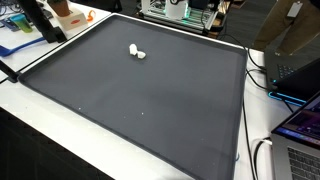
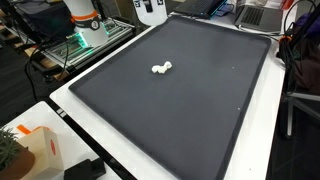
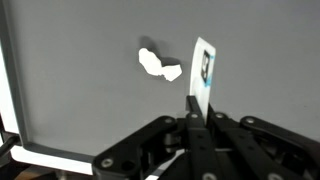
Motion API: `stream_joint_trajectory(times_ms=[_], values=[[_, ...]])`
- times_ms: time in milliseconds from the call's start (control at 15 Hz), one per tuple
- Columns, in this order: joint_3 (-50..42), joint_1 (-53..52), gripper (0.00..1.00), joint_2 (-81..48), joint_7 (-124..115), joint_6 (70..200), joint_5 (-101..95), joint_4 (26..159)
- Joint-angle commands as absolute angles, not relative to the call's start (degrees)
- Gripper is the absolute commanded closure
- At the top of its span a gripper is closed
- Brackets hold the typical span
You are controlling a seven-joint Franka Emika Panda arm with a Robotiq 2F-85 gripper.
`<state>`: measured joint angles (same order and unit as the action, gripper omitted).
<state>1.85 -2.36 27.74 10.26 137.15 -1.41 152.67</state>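
Observation:
My gripper reaches up from the bottom of the wrist view with its black fingers pressed together. A thin white card with a blue and black mark stands pinched between the fingertips. Just left of the card and further off, a small crumpled white lump lies on the dark mat. Both exterior views show the lump alone on the mat, toward its far side. The jaws are outside the first exterior view; in the second they show with the white card at the top edge.
The mat fills a white-edged table. Laptops and cables crowd one side. An orange item and black gear stand at a far corner. A tan box sits at a near corner.

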Motion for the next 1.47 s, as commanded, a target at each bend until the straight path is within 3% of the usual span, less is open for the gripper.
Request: stream_joint_trajectory(times_ms=[0,133,200,1400], values=[[1.6,-4.2,0.99,20.5,11.0,129.7,-0.7,146.7],[-0.6,-5.7,0.99,18.0,15.4,122.2,3.2,142.2],[1.4,-4.5,0.99,21.5,11.7,127.9,0.3,147.0],[1.2,-4.1,0.96,15.9,9.6,125.1,1.2,143.7]])
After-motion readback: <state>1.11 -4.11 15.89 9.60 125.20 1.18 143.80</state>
